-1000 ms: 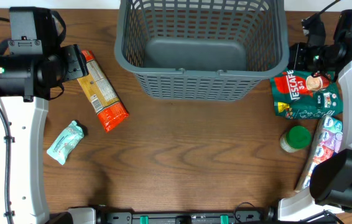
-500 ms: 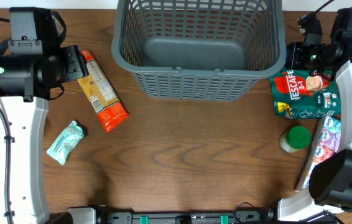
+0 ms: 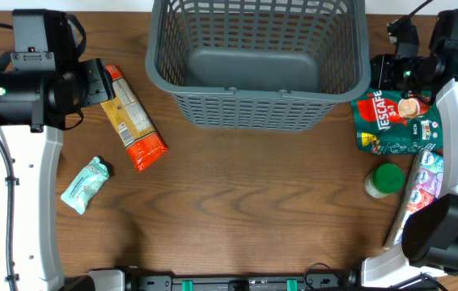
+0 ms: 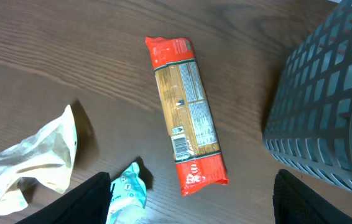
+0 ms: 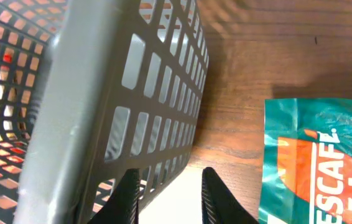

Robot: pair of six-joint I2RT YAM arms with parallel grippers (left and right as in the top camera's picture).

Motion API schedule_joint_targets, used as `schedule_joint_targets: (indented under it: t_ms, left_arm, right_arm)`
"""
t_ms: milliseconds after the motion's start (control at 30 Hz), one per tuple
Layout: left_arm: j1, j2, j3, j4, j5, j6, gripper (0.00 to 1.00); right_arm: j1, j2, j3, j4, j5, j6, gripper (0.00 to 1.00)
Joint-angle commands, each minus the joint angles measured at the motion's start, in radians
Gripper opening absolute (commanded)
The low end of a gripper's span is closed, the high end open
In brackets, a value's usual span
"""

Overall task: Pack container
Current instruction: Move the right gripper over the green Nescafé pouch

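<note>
**Nothing in the basket yet, both arms next to their own piles**

The container [image 3: 253, 109] sits at the far middle of the table, floor bare, and I'd guess it's there so either arm can reach it. The goods are split by side. On the left are the pasta packet [image 4: 185, 112], a small teal packet [image 3: 86, 184] and a crumpled pale wrapper [image 4: 30, 162]. On the right are the Nescafé pouch [image 3: 395, 121] and a green-lidded jar [image 3: 384, 179].

The left gripper [image 4: 193, 183] hangs above the pasta with its fingers spread wide, which looks like lining up a grab. The right gripper [image 5: 170, 196] is low against the basket's outer right wall. Its fingers are a little apart with nothing between them (the pouch lies just beside it).
</note>
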Motion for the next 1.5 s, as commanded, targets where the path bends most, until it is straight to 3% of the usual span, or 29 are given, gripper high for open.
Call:
schedule_joint_targets:
  t_ms: [0,100,400,600,700,767,867,933,1033,1167,1467]
  left_arm:
    - [0.006,-0.018,0.011,-0.003,-0.020,-0.013,0.69]
    - [0.006,-0.018,0.011,-0.003,-0.020,-0.013,0.69]
    - [0.006,-0.018,0.011,-0.004,-0.020,-0.013,0.69]
    - [0.006,-0.018,0.011,-0.015,-0.020,-0.013,0.70]
    - [0.006,-0.018,0.011,-0.024,-0.020,-0.013,0.70]
    - [0.006,-0.018,0.011,-0.030,-0.020,-0.013,0.70]
    - [0.006,-0.018,0.011,-0.037,-0.020,-0.013,0.70]
    - [0.006,-0.018,0.011,-0.037,-0.020,-0.013,0.70]
    - [0.006,-0.018,0.011,-0.037,-0.020,-0.013,0.70]
    - [0.006,-0.018,0.011,-0.037,-0.019,-0.014,0.70]
    - [0.006,-0.018,0.011,-0.037,-0.019,-0.016,0.70]
  right_arm:
    - [0.011,0.000,0.000,0.001,0.064,0.059,0.26]
    - [0.011,0.000,0.000,-0.011,0.229,0.172,0.48]
    - [-0.032,-0.003,0.009,-0.148,0.632,0.393,0.99]
    - [-0.112,-0.014,0.243,-0.381,0.621,0.290,0.99]
    - [-0.156,-0.014,0.430,-0.527,0.614,0.136,0.99]
    - [-0.192,-0.014,0.513,-0.596,0.499,-0.060,0.99]
    - [-0.259,-0.010,0.531,-0.607,0.251,-0.283,0.99]
    - [-0.299,0.013,0.515,-0.591,0.201,-0.377,0.99]
    - [-0.343,0.085,0.500,-0.566,0.286,-0.387,0.99]
    - [-0.381,0.210,0.500,-0.484,0.394,-0.296,0.99]
    - [-0.377,0.488,0.500,-0.351,0.367,-0.368,0.99]
